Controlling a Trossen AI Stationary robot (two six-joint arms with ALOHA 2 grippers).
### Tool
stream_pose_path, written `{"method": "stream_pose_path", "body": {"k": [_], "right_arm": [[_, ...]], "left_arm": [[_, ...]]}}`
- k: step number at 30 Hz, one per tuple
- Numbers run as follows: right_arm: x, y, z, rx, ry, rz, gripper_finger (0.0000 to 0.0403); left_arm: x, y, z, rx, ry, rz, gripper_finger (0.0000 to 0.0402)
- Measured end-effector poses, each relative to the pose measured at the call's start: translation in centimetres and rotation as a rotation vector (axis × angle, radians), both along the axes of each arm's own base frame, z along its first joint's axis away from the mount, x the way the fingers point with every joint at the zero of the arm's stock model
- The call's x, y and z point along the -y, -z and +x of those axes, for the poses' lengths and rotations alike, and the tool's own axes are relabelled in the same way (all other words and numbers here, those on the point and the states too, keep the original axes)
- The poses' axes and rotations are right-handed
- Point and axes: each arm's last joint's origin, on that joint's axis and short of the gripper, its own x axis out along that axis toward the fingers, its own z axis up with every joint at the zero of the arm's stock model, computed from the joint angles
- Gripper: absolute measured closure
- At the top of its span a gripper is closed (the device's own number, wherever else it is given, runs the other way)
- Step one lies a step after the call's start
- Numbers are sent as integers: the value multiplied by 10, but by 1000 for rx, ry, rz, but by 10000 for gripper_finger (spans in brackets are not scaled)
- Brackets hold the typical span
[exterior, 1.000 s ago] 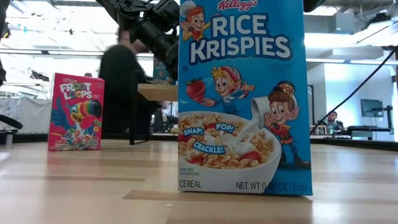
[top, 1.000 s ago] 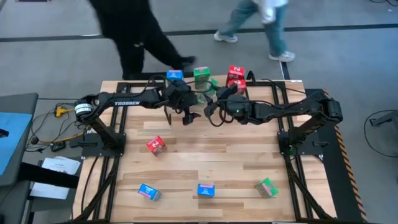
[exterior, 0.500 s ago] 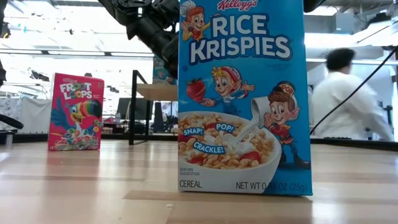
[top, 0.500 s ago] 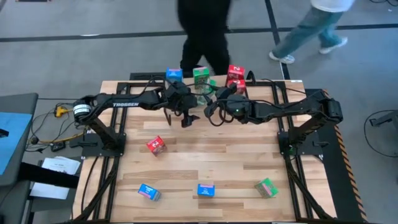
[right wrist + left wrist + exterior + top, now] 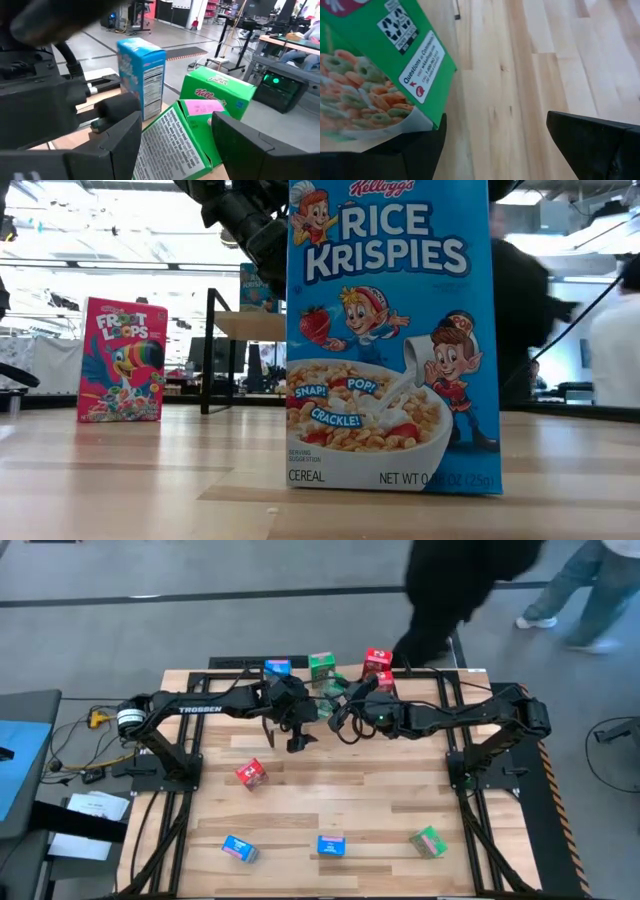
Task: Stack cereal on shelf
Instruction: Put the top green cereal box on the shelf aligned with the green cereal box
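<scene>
step: setting held green box [image 5: 175, 147] onto shelf [image 5: 250, 327], beside upright blue box [image 5: 142, 75] and second green box [image 5: 220, 90]
how: lower level, square to neighbours, release only once flat; avoid nudging the stack
right gripper [image 5: 175, 120]: half closed, clamped on held green box, at shelf
left gripper [image 5: 496, 120]: wide apart, gripping nothing; one finger [image 5: 415, 150] against a green carton's edge
leftovers: red box [image 5: 251, 772] plus others near table front
</scene>
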Motion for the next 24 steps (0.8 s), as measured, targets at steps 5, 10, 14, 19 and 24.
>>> {"method": "stream_pose_path", "body": {"k": [5, 10, 14, 19, 24], "right_arm": [[-4, 0, 1, 0, -17, 2, 143], [-6, 1, 1, -4, -36, 6, 143], [-7, 1, 2, 0, -74, 13, 143], [-10, 1, 3, 0, -127, 23, 143], [-11, 1, 4, -1, -169, 30, 143]], "left_arm": [[3, -6, -1, -39, 17, -16, 70], [2, -8, -4, -88, 13, -22, 70], [4, -9, -5, -107, 36, -62, 70], [8, -9, -6, -100, 113, -152, 70], [8, -10, -6, -96, 112, -183, 70]]}}
